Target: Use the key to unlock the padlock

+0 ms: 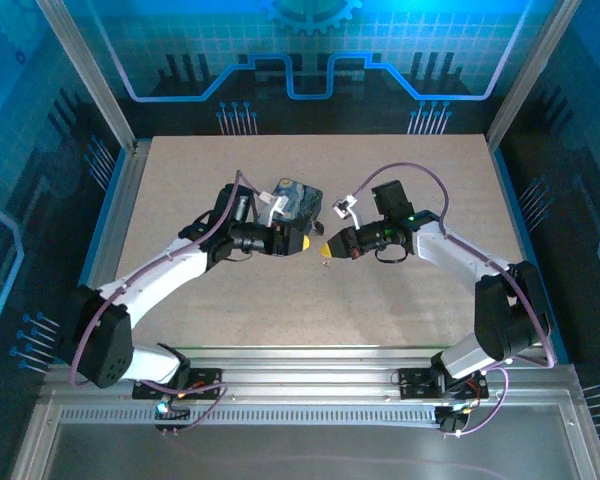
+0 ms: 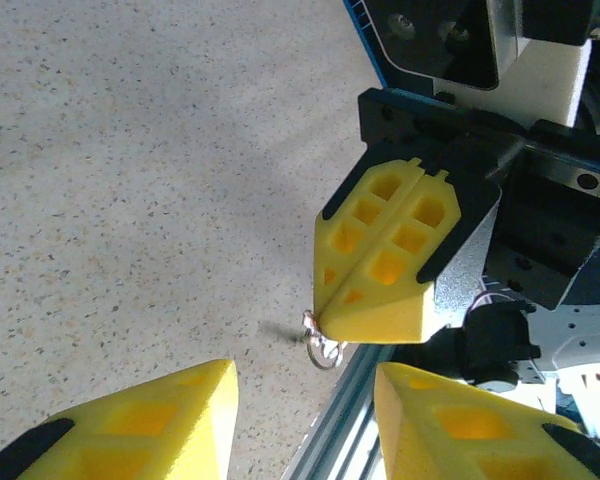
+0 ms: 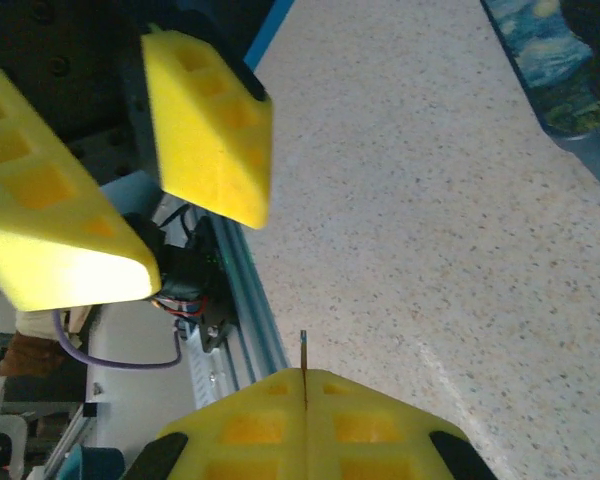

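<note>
We judge the task to be at an early part. The key [image 3: 303,350] is in hand: its thin metal tip stands out between the closed fingers of the right gripper [image 2: 325,315], and a small ring [image 2: 321,351] hangs at their tip, above the middle of the table [image 1: 400,180]. The left gripper [image 2: 302,390] faces it closely, fingers apart, holding nothing. Bringing the key to the padlock and turning it are left to do. The dark blue tin [image 1: 298,200] lies just on the far side of the left gripper; what is in it we cannot tell.
</note>
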{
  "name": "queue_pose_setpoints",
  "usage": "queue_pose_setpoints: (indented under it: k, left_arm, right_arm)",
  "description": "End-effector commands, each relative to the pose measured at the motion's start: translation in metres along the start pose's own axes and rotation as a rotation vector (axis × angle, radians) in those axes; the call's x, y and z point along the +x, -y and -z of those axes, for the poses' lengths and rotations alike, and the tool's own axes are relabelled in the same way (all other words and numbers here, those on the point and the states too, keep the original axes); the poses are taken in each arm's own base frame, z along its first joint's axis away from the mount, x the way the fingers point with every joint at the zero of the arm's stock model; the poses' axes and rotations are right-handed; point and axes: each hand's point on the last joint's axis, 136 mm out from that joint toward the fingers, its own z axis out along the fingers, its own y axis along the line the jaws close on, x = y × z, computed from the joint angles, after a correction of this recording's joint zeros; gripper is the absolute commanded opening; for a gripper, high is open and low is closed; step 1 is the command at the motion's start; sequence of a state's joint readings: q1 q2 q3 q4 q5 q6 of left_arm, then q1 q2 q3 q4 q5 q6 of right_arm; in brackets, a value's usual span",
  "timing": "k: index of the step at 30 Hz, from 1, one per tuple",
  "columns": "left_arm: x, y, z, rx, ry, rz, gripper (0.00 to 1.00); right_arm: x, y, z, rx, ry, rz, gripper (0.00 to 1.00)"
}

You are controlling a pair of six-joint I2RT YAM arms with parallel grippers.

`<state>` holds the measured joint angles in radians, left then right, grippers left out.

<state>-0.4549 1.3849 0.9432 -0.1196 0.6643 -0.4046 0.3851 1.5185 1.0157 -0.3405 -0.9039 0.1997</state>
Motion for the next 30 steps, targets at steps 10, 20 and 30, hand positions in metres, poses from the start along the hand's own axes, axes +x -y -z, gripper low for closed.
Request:
queue_pose_setpoints:
  k: [10,20,30]
  left_arm:
    - [-0.002,0.006,-0.013,0.134,0.005,0.024,0.38]
    - [0.000,0.006,-0.014,0.172,0.013,0.055,0.34]
    - [-0.005,0.007,-0.010,0.232,0.043,0.084,0.29]
  right_arm:
    - [-0.021,-0.030,0.008,-0.130,0.049,0.043,0.00]
    - [-0.021,-0.031,0.000,-0.151,0.027,0.035,0.00]
    - [-0.022,-0.025,-0.008,-0.158,0.009,0.013,0.00]
